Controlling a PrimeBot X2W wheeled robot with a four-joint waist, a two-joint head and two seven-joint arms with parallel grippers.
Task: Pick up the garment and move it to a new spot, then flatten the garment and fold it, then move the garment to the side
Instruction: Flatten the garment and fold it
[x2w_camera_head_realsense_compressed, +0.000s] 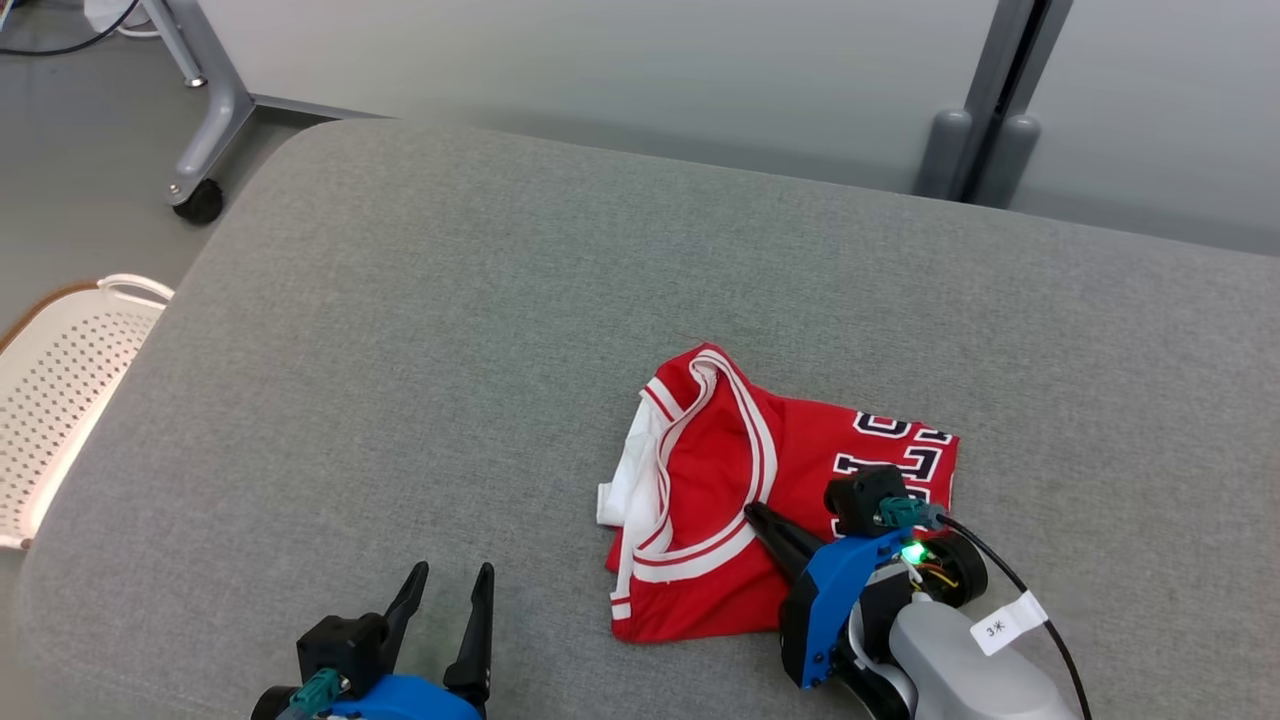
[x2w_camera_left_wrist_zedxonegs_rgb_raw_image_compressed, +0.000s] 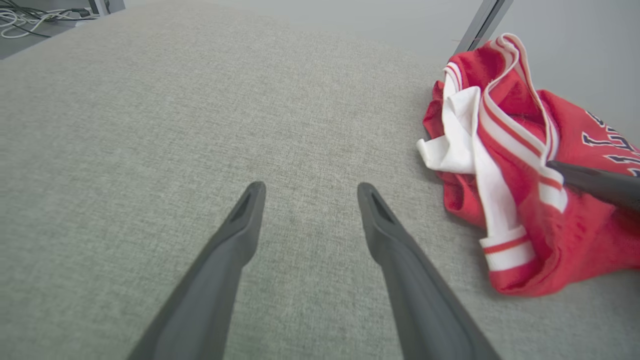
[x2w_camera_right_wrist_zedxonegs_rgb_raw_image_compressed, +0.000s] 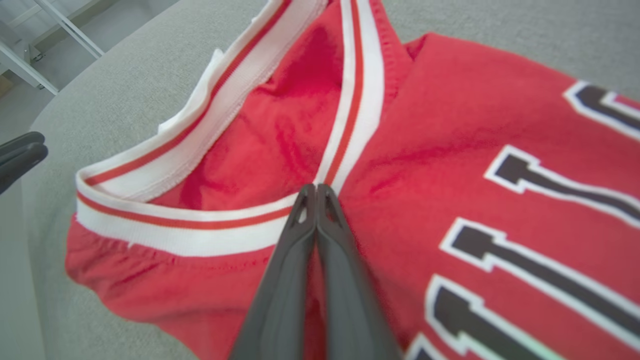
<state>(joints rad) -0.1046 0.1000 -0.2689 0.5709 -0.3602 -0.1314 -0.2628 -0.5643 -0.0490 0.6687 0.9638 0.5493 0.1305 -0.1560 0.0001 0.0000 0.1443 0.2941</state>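
Garment (x2w_camera_head_realsense_compressed: 815, 455), red with white trim, is found crumpled on the grey padded surface (x2w_camera_head_realsense_compressed: 480, 300), right of centre. The right gripper (x2w_camera_head_realsense_compressed: 752, 511) is clenched on its trim. The left gripper (x2w_camera_head_realsense_compressed: 453, 570) is seen released, well apart.

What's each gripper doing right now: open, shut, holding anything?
Left gripper: open, nothing between its fingers.
Right gripper: shut on the red jersey, tips pinched at its white trim.

Right gripper (x2w_camera_head_realsense_compressed: 752, 511) shows blue housing (x2w_camera_head_realsense_compressed: 835, 590), black fingers (x2w_camera_head_realsense_compressed: 785, 540), white-tagged cable (x2w_camera_head_realsense_compressed: 1008, 622).
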